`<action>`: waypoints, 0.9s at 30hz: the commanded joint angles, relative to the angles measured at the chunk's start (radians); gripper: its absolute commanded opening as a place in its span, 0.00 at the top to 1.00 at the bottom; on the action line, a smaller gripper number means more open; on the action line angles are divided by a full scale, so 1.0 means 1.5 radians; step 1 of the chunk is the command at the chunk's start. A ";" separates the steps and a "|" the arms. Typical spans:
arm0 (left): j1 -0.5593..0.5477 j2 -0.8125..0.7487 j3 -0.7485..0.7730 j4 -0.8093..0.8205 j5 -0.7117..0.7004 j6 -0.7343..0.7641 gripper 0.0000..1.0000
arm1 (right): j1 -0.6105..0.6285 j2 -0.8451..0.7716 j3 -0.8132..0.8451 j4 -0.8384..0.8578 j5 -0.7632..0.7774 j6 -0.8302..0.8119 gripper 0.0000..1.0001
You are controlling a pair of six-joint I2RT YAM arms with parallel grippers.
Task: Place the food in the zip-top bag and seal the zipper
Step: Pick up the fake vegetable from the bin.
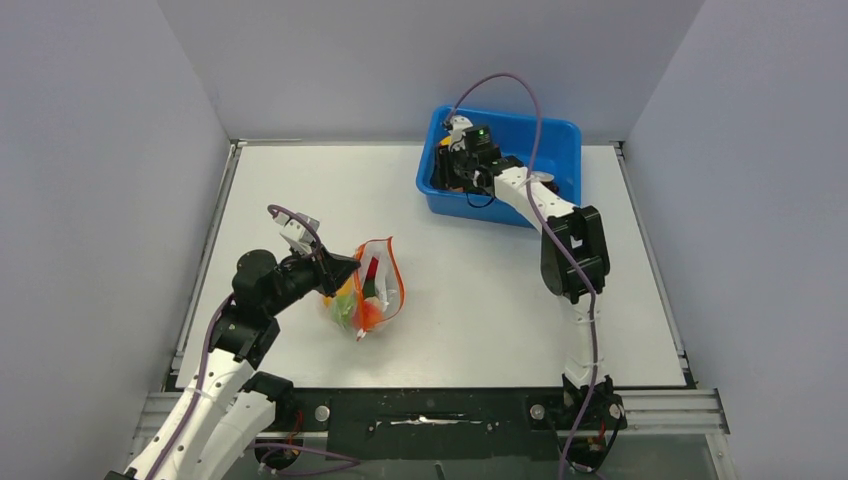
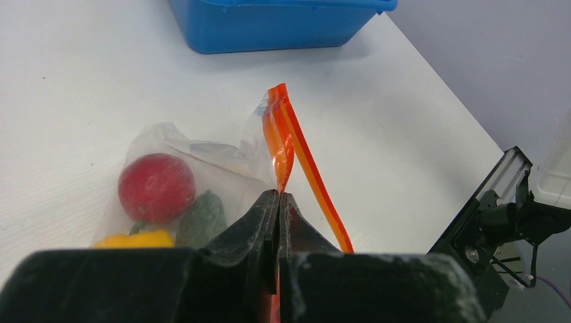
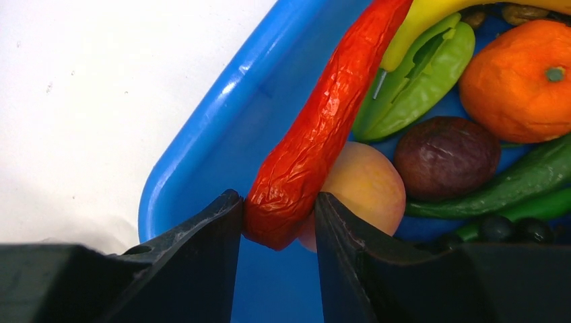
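The clear zip-top bag (image 1: 368, 290) lies left of the table's middle, its mouth open, with the orange-red zipper (image 2: 306, 161) standing up. Inside it are a red apple (image 2: 156, 187), a dark green piece (image 2: 202, 217) and a yellow-orange pepper (image 2: 135, 239). My left gripper (image 2: 279, 195) is shut on one side of the bag's mouth edge and holds it raised (image 1: 340, 272). My right gripper (image 3: 277, 196) is down in the blue bin (image 1: 560, 130), its jaws closed against the tip of a long wrinkled red chili (image 3: 323, 121). A peach (image 3: 367, 185) lies right behind the chili.
The bin's wall (image 3: 222, 101) is just left of my right fingers. The bin also holds an orange (image 3: 522, 70), a green pea pod (image 3: 417, 77), a dark brown fruit (image 3: 448, 155) and long green pieces (image 3: 525, 175). Grey walls close off three sides of the table.
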 commanded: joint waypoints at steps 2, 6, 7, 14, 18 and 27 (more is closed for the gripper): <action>0.004 -0.010 0.005 0.046 -0.004 0.007 1.00 | -0.016 -0.098 -0.056 0.071 0.026 -0.026 0.84; 0.004 -0.012 0.005 0.047 -0.007 0.007 1.00 | -0.018 -0.148 -0.121 0.121 0.036 -0.055 0.85; 0.005 -0.012 0.004 0.047 -0.008 0.007 1.00 | -0.019 -0.158 -0.135 0.127 0.037 -0.065 0.85; 0.005 -0.010 0.004 0.047 -0.008 0.007 1.00 | -0.022 -0.253 -0.244 0.191 0.032 -0.132 0.86; 0.004 -0.011 0.003 0.047 -0.008 0.005 1.00 | -0.023 -0.314 -0.300 0.213 0.029 -0.171 0.86; 0.004 -0.013 0.002 0.048 -0.006 0.003 1.00 | -0.020 -0.448 -0.414 0.254 -0.028 -0.223 0.86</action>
